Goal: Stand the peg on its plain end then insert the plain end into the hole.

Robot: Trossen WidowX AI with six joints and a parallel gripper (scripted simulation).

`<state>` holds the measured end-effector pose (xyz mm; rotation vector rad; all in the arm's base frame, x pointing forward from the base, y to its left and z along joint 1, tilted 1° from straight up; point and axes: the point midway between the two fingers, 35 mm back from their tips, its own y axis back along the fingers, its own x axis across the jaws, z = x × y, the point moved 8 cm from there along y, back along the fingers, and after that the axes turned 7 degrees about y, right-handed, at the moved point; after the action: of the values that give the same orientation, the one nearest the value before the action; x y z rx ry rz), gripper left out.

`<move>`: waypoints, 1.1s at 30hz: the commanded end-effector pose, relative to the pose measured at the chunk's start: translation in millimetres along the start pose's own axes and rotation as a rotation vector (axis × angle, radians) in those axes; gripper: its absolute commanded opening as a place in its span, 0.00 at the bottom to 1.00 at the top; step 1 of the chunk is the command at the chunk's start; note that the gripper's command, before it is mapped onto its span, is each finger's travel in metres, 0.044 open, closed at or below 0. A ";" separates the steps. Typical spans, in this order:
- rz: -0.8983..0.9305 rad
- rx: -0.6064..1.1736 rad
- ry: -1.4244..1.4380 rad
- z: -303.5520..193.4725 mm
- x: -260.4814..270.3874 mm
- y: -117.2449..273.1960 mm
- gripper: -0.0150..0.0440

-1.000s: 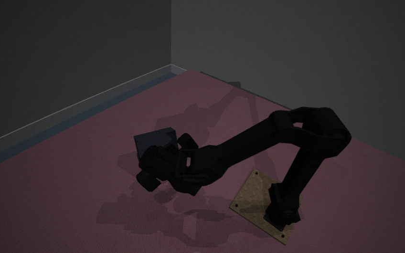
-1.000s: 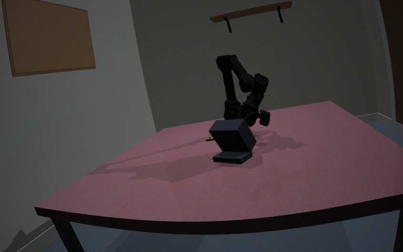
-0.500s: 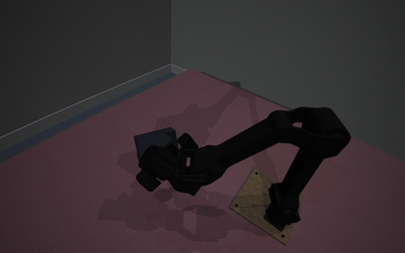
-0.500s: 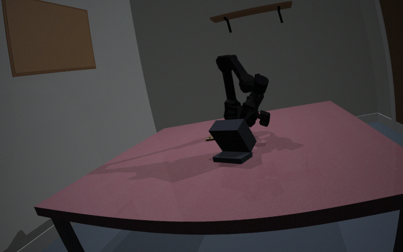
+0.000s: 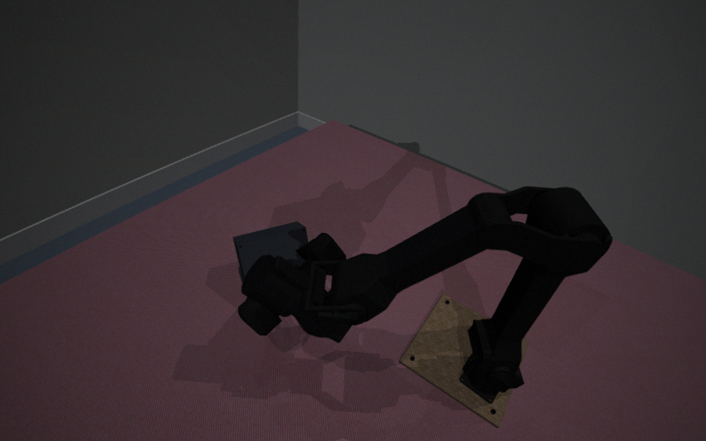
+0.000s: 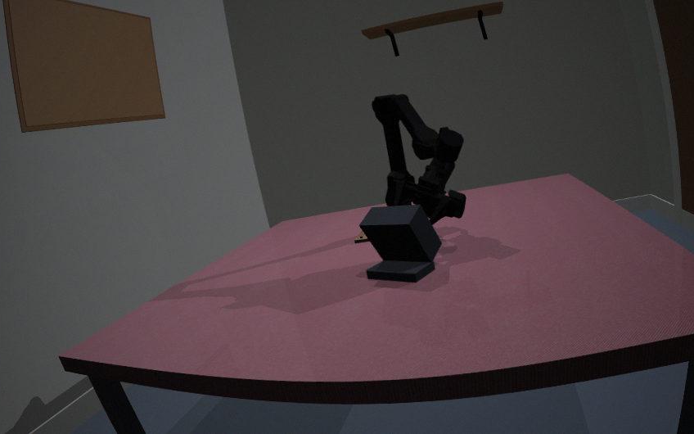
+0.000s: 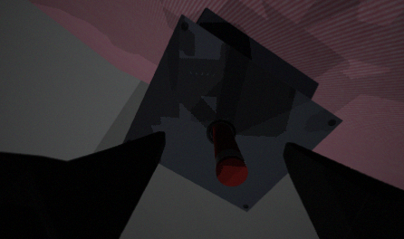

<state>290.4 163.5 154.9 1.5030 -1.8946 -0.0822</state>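
Observation:
The red peg [image 7: 226,147] stands in the hole of the sloped panel [image 7: 271,149] [image 5: 267,241] [image 6: 395,241], its banded end sticking out toward the wrist camera. The band looks dark grey in this light. How deep the plain end sits is hidden. My gripper [image 7: 223,143] is open, with one finger on each side of the peg and a wide gap to both. In the top and exterior views the arm, the panel or the dim light hides the peg and the fingertips.
The panel stands on a foot plate [image 6: 400,271] on the pink table [image 5: 125,329] [image 6: 312,345]. The arm's base is fixed on a wooden board [image 5: 432,339]. Grey walls stand behind the table, with a shelf [image 6: 435,20] high above.

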 end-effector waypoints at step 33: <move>-0.008 -0.015 -0.004 2.3 -8.8 55.6 1.00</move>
<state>246.6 185.7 167.8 1.4910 -1.8710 -0.1004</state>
